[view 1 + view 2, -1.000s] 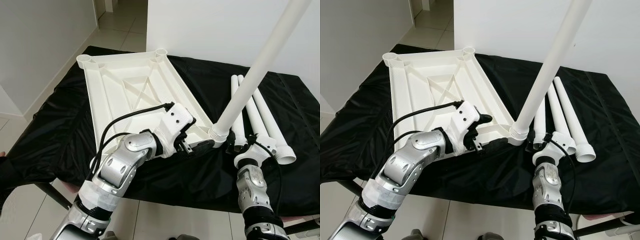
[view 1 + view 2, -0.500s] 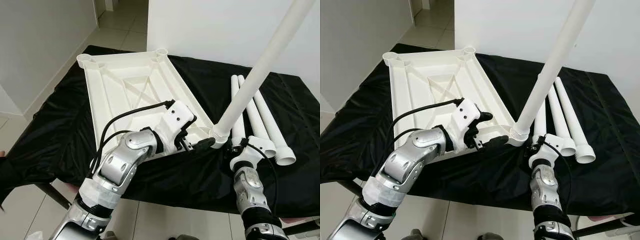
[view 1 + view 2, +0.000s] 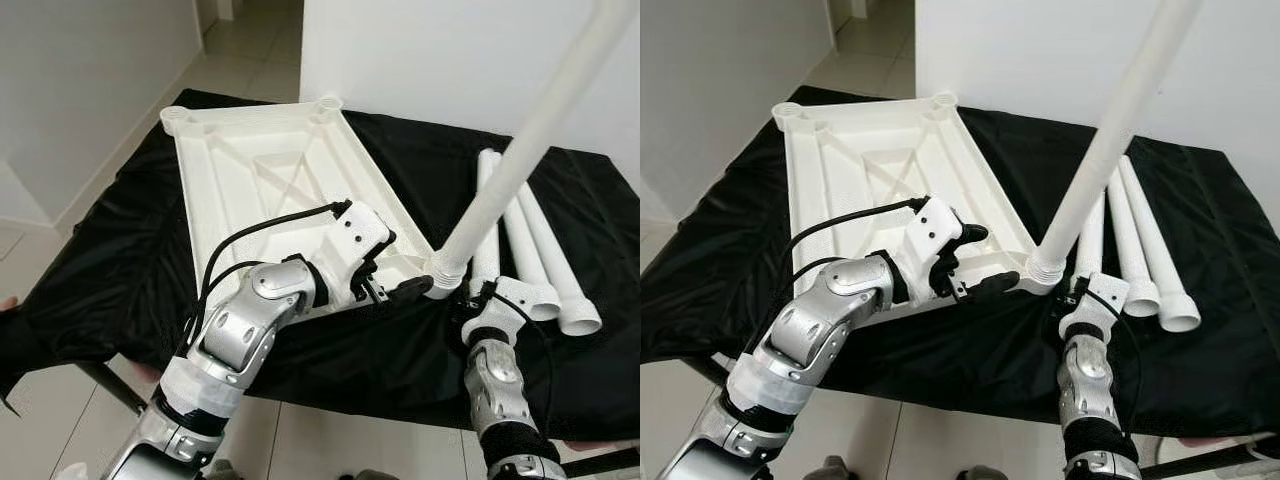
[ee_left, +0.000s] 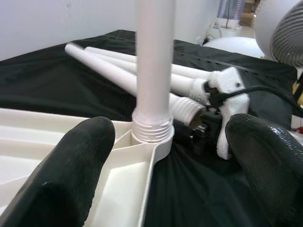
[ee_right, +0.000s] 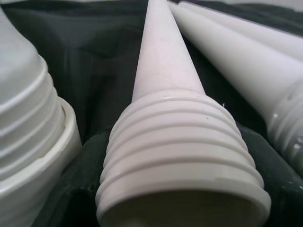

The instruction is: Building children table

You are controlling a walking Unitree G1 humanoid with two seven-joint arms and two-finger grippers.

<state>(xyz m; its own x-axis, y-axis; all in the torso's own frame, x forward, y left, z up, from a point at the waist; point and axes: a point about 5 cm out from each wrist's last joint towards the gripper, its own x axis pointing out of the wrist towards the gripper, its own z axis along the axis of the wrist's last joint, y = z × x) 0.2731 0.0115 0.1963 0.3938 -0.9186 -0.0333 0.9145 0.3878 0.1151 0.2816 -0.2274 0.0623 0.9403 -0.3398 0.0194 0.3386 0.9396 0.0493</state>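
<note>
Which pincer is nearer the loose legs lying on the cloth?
Right. The right pincer sits at the threaded ends of the loose legs; the left pincer is across the upright leg, at the tabletop corner.

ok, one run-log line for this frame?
stage: leg fitting | tabletop: upside down on black cloth | standing leg: in near corner socket | left gripper: open beside socket | right gripper: at loose leg threaded end

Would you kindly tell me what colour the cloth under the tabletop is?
The cloth is plain black, clearest in the left eye view.
</note>
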